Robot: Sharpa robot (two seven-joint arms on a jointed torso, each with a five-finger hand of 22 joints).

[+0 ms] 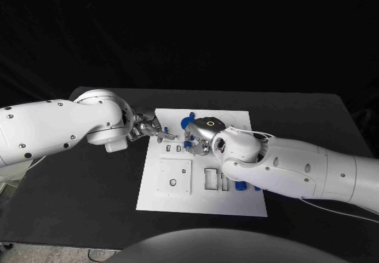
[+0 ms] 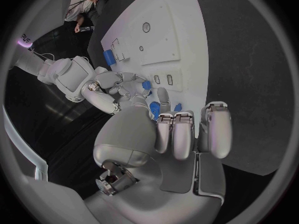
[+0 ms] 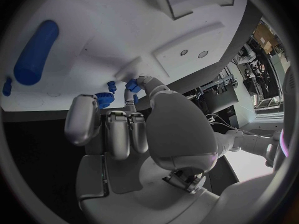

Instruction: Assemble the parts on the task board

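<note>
Up close, blue cylinder [image 3: 35, 52] beside right hand [image 3: 134, 129].

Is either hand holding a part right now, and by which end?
Yes, but by which end cannot be told. Both the left hand and the right hand have fingers at small blue parts on the task board, and the right hand grips one between thumb and finger.

Both hands [image 1: 150, 127] [image 1: 201, 134] over task board [image 1: 205, 189], perhaps touching.
</note>
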